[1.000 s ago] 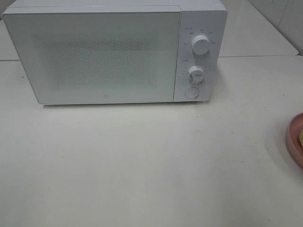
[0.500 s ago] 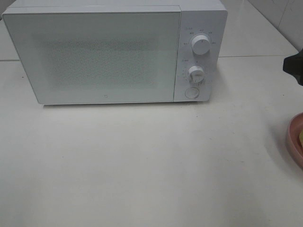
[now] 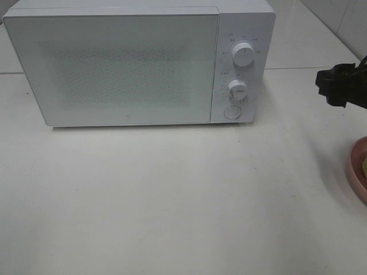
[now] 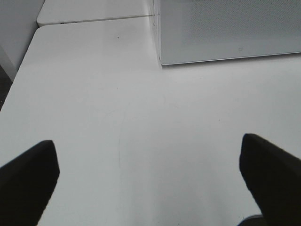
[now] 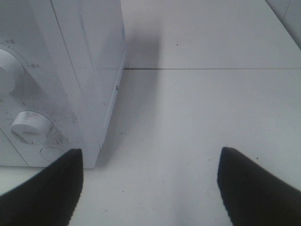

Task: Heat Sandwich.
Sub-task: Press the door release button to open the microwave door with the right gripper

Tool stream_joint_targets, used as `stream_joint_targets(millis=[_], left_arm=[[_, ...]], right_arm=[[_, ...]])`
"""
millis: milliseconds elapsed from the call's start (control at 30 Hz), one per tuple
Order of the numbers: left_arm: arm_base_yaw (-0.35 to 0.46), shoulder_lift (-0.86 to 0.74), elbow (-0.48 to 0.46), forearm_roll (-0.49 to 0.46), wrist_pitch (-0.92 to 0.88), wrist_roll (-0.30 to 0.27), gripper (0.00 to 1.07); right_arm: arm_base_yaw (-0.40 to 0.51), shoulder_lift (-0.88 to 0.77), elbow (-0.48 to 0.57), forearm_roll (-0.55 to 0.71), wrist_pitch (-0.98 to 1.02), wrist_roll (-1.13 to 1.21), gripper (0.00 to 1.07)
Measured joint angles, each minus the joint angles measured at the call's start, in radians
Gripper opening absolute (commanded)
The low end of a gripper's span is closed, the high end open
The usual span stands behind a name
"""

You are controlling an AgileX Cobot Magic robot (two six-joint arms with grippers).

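A white microwave (image 3: 114,69) stands at the back of the table with its door shut. It has two knobs (image 3: 243,55) and a round button (image 3: 231,112) on its right panel. A round pink plate (image 3: 356,166) is cut off by the right edge, and only a yellow-green sliver (image 3: 364,166) of what lies on it shows, so the sandwich is mostly out of view. My right gripper (image 3: 335,86) hovers right of the microwave, behind the plate, open and empty (image 5: 150,193). My left gripper (image 4: 149,188) is open and empty over bare table, left of the microwave (image 4: 225,28).
The white table (image 3: 172,200) stretches in front of the microwave. A second white table (image 3: 309,40) adjoins behind, with a seam between them. The right wrist view shows the microwave's right side (image 5: 94,56) and lower knob (image 5: 30,126).
My right gripper has come into the exterior view from the right edge and moved left toward the microwave. The microwave and plate have not moved.
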Motion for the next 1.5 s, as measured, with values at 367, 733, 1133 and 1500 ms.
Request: stream_joint_targets(millis=[367,733,1133,1500], left_arm=[[0.0,0.0,0.0,0.0,0.0,0.0,1.0],[0.0,0.0,0.0,0.0,0.0,0.0,1.0],[0.0,0.0,0.0,0.0,0.0,0.0,1.0],[0.0,0.0,0.0,0.0,0.0,0.0,1.0]], right_arm=[[0.217,0.13,0.023,0.363,-0.186,-0.273,0.76],[0.379,0.207,0.023,0.486,-0.284,-0.293,0.76],[0.564,0.305,0.022,0.69,-0.397,-0.37,0.76],[0.599,0.319,0.022,0.725,-0.421,-0.366,0.75]])
